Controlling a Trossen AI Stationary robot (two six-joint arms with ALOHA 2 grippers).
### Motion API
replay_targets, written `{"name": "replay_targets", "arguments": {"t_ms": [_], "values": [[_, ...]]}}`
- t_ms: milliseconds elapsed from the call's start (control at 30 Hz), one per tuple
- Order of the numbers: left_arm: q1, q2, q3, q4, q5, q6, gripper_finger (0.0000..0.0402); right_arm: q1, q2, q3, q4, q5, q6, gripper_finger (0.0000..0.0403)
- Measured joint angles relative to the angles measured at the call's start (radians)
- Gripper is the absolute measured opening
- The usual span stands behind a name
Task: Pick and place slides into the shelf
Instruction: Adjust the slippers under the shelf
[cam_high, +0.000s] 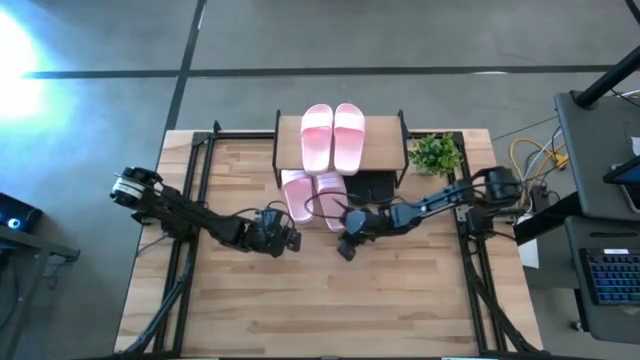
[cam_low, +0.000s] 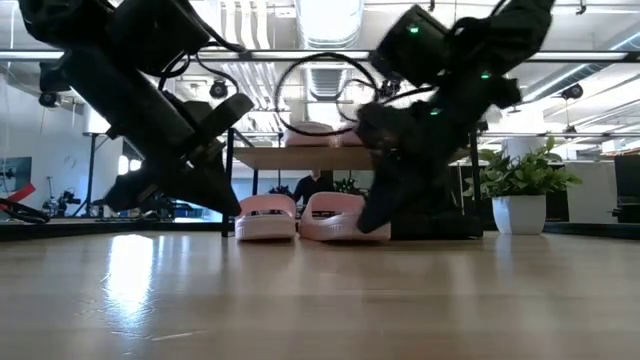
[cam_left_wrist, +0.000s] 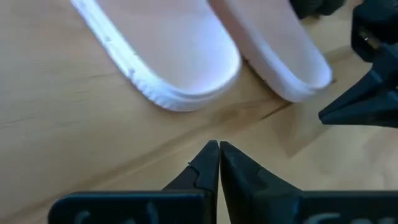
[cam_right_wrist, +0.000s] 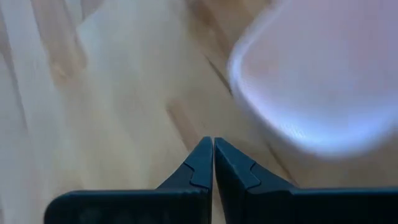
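Observation:
The shelf (cam_high: 385, 140) stands at the table's far middle, with two pale pink slides (cam_high: 333, 137) lying side by side on its plank top. Two more pink slides (cam_high: 313, 192) rest on the table with their toes under the shelf and their heels sticking out toward the near side. Two black slides lie beside them under the shelf. My left gripper (cam_left_wrist: 219, 146) is shut and points down at the table just short of the pink heels (cam_left_wrist: 186, 68). My right gripper (cam_right_wrist: 212, 142) is shut, low over the table near one pink heel (cam_right_wrist: 323, 81).
A potted plant (cam_high: 435, 153) stands right of the shelf. Black frame rails (cam_high: 190, 200) run along the table's left and right sides. Bare tabletop (cam_high: 320, 310) stretches toward the near edge. The two grippers stand close together in front of the shelf.

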Motion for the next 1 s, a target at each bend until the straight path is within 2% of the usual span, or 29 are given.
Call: {"name": "replay_targets", "arguments": {"t_ms": [100, 400, 467, 567, 767, 900, 1000], "values": [[0.0, -0.001, -0.002, -0.006, 0.0, 0.0, 0.0, -0.003, 0.041, 0.06, -0.005, 0.04, -0.085, 0.0009], [0.0, -0.002, -0.002, -0.007, 0.0, 0.001, 0.0, -0.037, 0.174, 0.274, -0.042, 0.065, -0.295, 0.0009], [0.0, -0.002, -0.002, -0.005, 0.002, 0.001, 0.0, -0.051, 0.203, 0.321, -0.107, 0.019, -0.309, 0.0009], [0.0, -0.003, -0.002, -0.006, 0.005, 0.001, 0.0, -0.067, 0.219, 0.38, -0.212, -0.163, -0.311, 0.0009], [-0.001, -0.004, -0.002, -0.006, 0.004, 0.001, 0.0, -0.061, 0.128, 0.307, -0.245, -0.339, -0.267, 0.0009], [0.0, -0.005, -0.002, -0.003, -0.001, 0.002, 0.0, -0.064, 0.083, 0.203, -0.254, -0.307, -0.224, 0.0009], [0.0, -0.005, -0.002, -0.003, -0.008, 0.002, 0.0, -0.064, 0.079, 0.15, -0.248, -0.208, -0.222, 0.0009]]}}
